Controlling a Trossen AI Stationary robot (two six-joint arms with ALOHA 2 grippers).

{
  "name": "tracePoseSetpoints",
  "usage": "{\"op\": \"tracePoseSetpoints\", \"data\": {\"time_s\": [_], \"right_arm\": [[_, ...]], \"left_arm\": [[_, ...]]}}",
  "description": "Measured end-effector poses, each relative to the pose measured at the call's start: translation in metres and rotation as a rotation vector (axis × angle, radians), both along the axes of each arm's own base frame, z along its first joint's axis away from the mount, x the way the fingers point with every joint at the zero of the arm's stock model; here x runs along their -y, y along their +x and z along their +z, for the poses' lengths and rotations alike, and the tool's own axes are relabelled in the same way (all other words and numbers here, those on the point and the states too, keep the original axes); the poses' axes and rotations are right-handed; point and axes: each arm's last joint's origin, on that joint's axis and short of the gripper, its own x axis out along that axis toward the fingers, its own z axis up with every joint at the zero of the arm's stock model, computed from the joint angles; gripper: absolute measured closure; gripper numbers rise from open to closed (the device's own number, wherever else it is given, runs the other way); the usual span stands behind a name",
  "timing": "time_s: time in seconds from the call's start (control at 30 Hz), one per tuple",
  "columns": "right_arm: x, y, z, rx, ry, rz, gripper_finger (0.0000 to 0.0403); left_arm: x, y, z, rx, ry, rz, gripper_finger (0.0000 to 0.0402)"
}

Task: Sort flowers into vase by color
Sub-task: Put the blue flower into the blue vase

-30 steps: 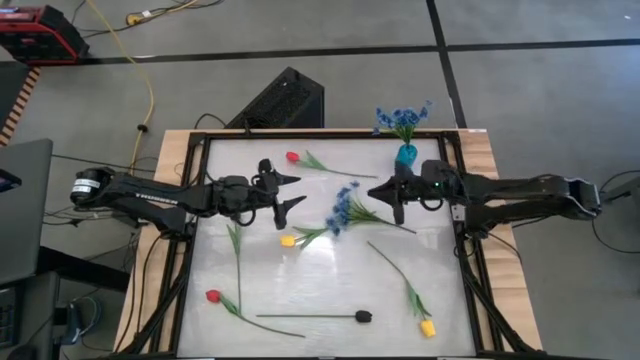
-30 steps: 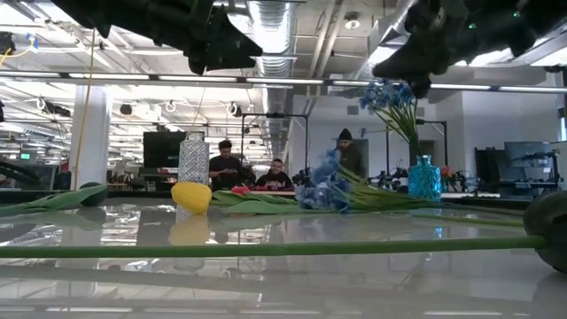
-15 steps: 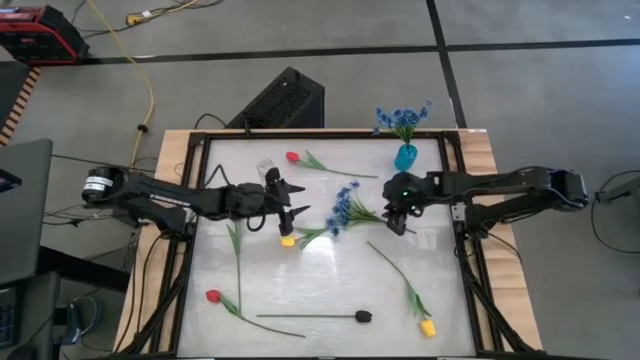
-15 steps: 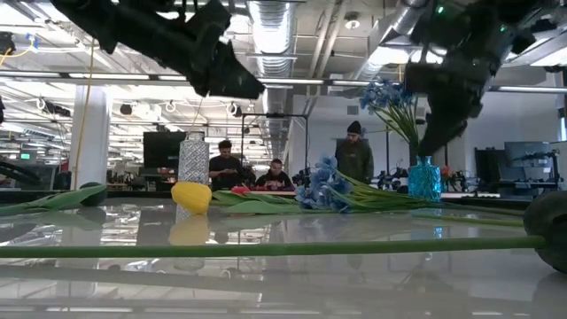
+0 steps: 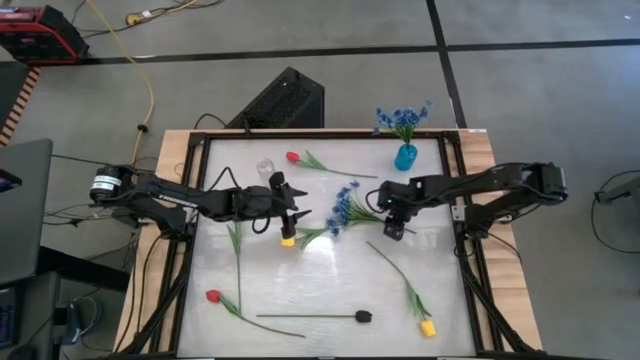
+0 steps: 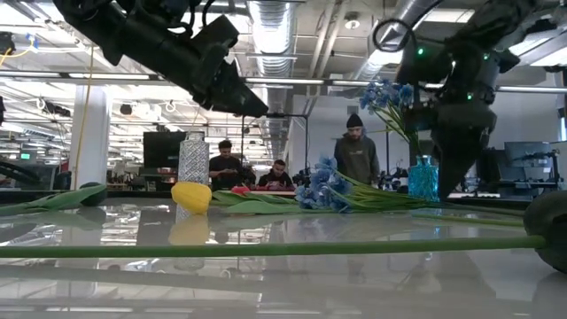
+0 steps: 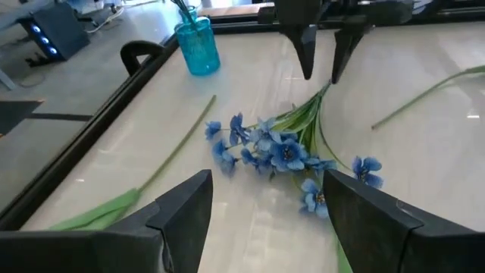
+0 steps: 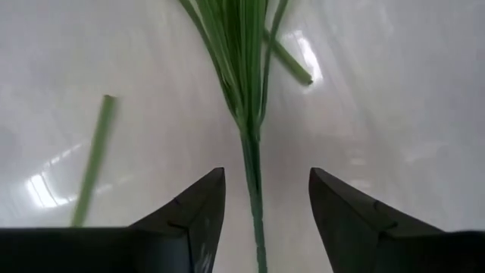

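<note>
My right gripper is open and points down over the green stem of a blue sprig that lies flat on the table. Its fingers stand on either side of the stem, low over the table. My left gripper is open and empty above a yellow tulip; its wrist view looks at the sprig. A blue vase at the far right holds blue flowers. A clear vase stands at the far left.
Flowers lie flat on the white table: a red tulip at the far side, a red tulip near left, a black-headed flower near the front, a yellow tulip near right. People stand in the room behind.
My right gripper has gone toward the table's near edge and down, tipping its fingers downward over the blue sprig's stem. My left gripper has gone toward the table's right and near edges, down toward the yellow tulip. No flower has moved.
</note>
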Motion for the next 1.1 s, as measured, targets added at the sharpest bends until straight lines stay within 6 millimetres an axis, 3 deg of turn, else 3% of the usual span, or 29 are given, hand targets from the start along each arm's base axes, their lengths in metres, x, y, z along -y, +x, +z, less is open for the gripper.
{"op": "tracePoseSetpoints", "data": {"time_s": [0.3,0.37,0.47,0.6,0.63,0.83,0.93,1.1], "right_arm": [[0.003,0.013,-0.028,-0.087,-0.002,0.003,0.0188],[0.003,0.012,-0.030,-0.106,-0.009,0.000,0.0204],[0.002,0.010,-0.027,-0.105,-0.009,-0.001,0.0260],[0.001,0.004,-0.013,-0.053,-0.013,0.002,0.0365],[0.000,0.002,-0.007,-0.028,-0.017,0.012,0.0373],[0.000,-0.015,0.042,0.233,-0.108,0.024,0.0359],[0.000,-0.024,0.071,0.458,-0.218,0.034,0.0358],[-0.002,-0.050,0.100,0.767,-0.371,0.010,0.0366]], "left_arm": [[0.001,-0.001,-0.002,-0.021,-0.026,-0.042,0.0162],[0.001,-0.001,-0.003,-0.029,-0.028,-0.041,0.0162],[0.001,-0.001,-0.003,-0.029,-0.029,-0.040,0.0162],[0.001,-0.001,-0.003,-0.030,-0.029,-0.040,0.0162],[0.001,-0.001,-0.003,-0.030,-0.029,-0.040,0.0162],[0.001,-0.001,-0.003,-0.026,-0.051,-0.029,0.0162],[0.001,-0.001,-0.003,-0.025,-0.055,-0.028,0.0162],[0.001,-0.001,-0.003,-0.024,-0.053,-0.029,0.0162]]}}
